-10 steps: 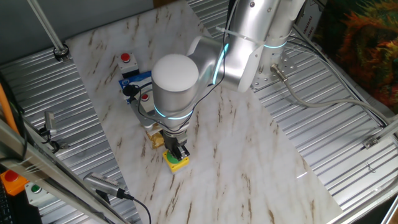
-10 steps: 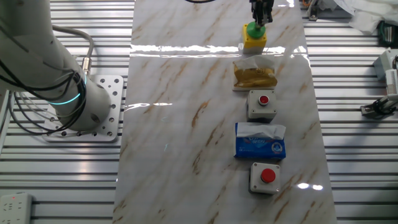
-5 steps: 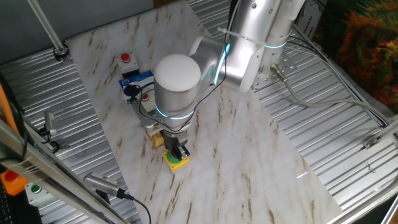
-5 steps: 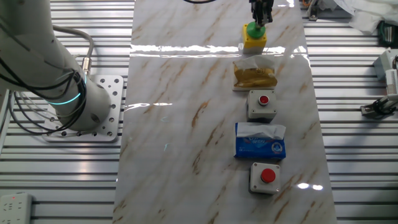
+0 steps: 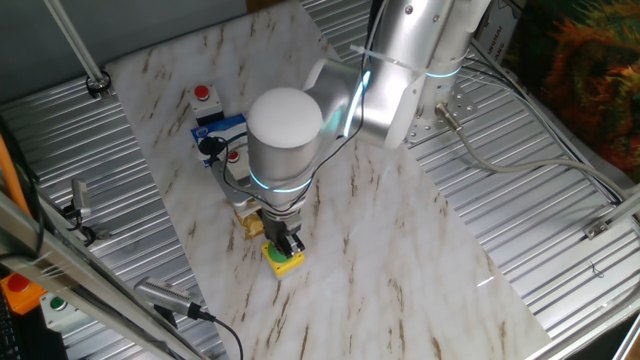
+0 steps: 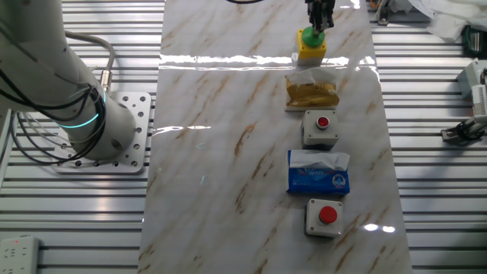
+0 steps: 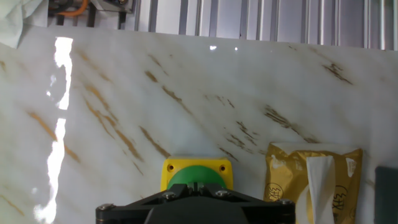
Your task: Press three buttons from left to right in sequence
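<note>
At the far end of the tabletop row, the tool, its jaws closed, sits on the green cap of the yellow button, seemingly last after the two red-capped buttons.

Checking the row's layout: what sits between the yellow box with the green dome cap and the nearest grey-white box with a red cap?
A crinkled gold foil packet lies between the yellow box and the grey-white box, clearest in the other fixed view.
</note>
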Tool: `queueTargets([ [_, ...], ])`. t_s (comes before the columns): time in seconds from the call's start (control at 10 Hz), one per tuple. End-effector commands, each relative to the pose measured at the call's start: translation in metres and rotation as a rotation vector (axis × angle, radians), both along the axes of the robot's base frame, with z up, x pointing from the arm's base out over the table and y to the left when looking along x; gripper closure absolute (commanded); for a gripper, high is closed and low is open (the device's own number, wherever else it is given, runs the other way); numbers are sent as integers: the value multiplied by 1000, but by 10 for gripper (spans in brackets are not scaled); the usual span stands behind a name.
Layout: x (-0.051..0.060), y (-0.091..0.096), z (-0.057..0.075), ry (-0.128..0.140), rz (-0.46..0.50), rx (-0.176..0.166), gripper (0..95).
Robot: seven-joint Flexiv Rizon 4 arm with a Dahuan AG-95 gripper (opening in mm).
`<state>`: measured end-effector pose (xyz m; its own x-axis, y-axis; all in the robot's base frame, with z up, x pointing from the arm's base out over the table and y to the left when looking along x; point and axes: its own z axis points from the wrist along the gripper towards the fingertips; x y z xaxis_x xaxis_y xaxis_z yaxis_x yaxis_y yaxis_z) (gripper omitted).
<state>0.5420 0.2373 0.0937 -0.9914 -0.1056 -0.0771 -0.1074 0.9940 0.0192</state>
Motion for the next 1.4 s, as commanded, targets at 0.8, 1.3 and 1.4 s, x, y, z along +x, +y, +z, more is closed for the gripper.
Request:
queueTargets([
  [0.8,-5,5,46,97,-21,30,950],
  [1.3,-9,7,56,91,-24,20,950],
  [1.4,-9,7,56,88,-22,21,950],
])
